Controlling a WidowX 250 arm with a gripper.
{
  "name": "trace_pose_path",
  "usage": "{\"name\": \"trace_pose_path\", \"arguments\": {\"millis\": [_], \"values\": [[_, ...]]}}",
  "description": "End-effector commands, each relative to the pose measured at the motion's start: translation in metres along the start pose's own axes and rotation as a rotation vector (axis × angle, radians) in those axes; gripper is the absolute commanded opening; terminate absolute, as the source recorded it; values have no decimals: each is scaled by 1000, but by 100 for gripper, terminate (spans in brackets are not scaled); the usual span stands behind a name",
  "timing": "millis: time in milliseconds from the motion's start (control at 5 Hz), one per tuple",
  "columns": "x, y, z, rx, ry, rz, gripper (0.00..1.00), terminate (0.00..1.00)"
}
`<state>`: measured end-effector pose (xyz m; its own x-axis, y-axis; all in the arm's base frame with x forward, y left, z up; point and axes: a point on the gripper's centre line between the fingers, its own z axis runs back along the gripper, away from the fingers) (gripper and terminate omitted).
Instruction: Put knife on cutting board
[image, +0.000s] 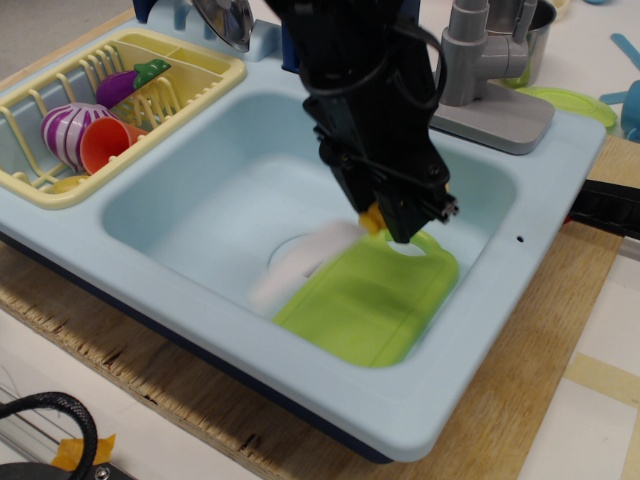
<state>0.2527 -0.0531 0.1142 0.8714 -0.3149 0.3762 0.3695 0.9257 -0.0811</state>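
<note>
The lime-green cutting board (370, 305) lies in the right front part of the pale blue sink (200, 190), its handle hole partly behind the arm. My black gripper (395, 222) is shut on the knife's yellow handle (372, 217), just above the board's far end. The white blade (300, 262) is blurred and points down-left, over the drain and the board's left edge. I cannot tell whether the blade touches the board.
A yellow dish rack (60, 175) at the left holds a purple toy, an orange cup (105, 143) and an eggplant. A grey faucet (480, 70) stands at the back right, with a pale green plate (575, 103) behind it. The sink sits on a wooden board (540, 380).
</note>
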Motion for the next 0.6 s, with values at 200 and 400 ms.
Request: {"name": "trace_pose_path", "arguments": {"millis": [200, 400], "values": [[4, 5, 3, -32, -43, 11, 100, 0], [4, 5, 3, -32, -43, 11, 100, 100]]}}
